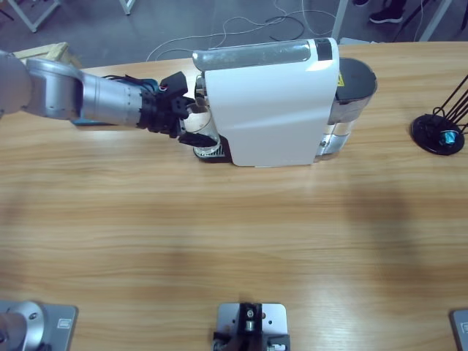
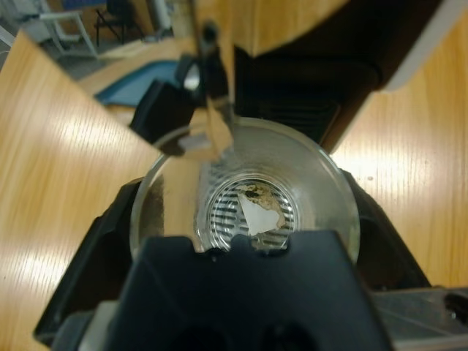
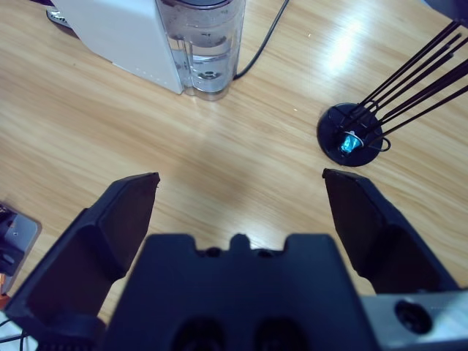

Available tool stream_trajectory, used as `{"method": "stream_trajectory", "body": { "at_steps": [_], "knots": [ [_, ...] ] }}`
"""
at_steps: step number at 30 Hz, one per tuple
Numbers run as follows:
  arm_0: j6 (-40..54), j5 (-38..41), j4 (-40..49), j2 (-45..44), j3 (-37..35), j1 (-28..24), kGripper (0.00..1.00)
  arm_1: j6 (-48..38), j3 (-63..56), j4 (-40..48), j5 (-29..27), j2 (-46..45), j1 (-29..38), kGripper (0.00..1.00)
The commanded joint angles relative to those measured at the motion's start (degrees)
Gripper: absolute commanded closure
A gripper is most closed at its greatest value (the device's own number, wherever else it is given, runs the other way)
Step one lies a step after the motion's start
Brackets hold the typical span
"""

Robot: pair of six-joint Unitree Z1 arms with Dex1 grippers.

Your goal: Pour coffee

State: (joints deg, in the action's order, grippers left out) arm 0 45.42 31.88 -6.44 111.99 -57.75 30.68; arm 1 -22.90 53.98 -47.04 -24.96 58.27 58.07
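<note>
- The high view shows one arm point(image 1: 80, 99) coming in from the tabletop's point(image 1: 219, 234) left edge along its far side, its fingers point(image 1: 191, 117) closed around a clear glass point(image 1: 202, 131) at the front of a white coffee machine point(image 1: 267, 106).
- The left wrist view looks straight down into that same glass point(image 2: 245, 212), so this is the left arm. The left gripper point(image 2: 241, 241) grips the glass from both sides, its black fingers point(image 2: 80, 270) pressed against the wall.
- Only the left wrist view shows the inside of the glass: the round slotted drip grate point(image 2: 245, 212) seen through the base, a small pale tan patch of coffee point(image 2: 265, 208) on the bottom, and the machine's dark spout point(image 2: 208, 80) above the rim.
- The coffee lies low in the glass, between the left fingers and below them, at the far left part of the tabletop beside the machine's front.
- Only the right wrist view shows the right gripper point(image 3: 241, 219): its fingers point(image 3: 117, 219) are spread wide with nothing between them, above bare tabletop point(image 3: 219, 161).
- That view also shows the machine's clear water tank point(image 3: 208, 47), a black cable point(image 3: 263, 44) behind it, and a black round stand point(image 3: 351, 135) with thin rods and a small blue item point(image 3: 349, 142) on its base.
- In the high view the stand point(image 1: 439, 131) sits near the tabletop's right edge, well apart from the machine.
</note>
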Motion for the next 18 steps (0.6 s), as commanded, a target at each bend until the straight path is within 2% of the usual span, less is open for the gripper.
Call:
{"method": "stream_trajectory", "body": {
  "at_steps": [1, 5, 7, 8, 9, 11, 13, 18],
  "knots": [
    [0.02, 0.96, -0.42, 3.60, -0.84, 1.66, 1.000, -0.04, -1.69, -0.05, -0.53, -0.86, 0.73, 0.000],
    [0.00, 0.98, -0.33, 3.58, -0.82, 1.66, 0.992, -0.04, -1.69, 0.16, -0.35, -0.79, 0.73, 0.000],
    [-0.41, 0.75, -0.33, 3.69, -0.97, 1.66, 0.390, -0.04, -1.69, 0.10, -0.35, -0.88, 0.73, 0.000],
    [-0.55, 0.98, -0.35, 3.62, -0.90, 1.66, 0.252, -0.04, -1.69, 0.10, -0.35, -0.84, 0.73, 0.000],
    [-0.60, 1.08, -0.47, 3.34, -0.53, 1.66, 0.178, -0.04, -1.69, 0.10, -0.30, -0.79, 0.73, 0.000],
    [-0.81, 1.19, -0.77, 3.02, -0.14, 1.58, 0.172, -0.04, -1.74, 0.10, -0.18, -0.61, 0.73, 0.000],
    [-0.83, 3.42, -0.77, 2.88, 0.02, 1.21, 0.030, -0.04, -1.77, 0.10, -0.18, -0.45, 0.73, 0.000],
    [-0.95, 6.50, -0.82, 1.97, 1.16, 0.17, 0.018, -0.04, -1.58, 0.17, -0.09, -0.26, 0.73, 0.000]
  ]
}}
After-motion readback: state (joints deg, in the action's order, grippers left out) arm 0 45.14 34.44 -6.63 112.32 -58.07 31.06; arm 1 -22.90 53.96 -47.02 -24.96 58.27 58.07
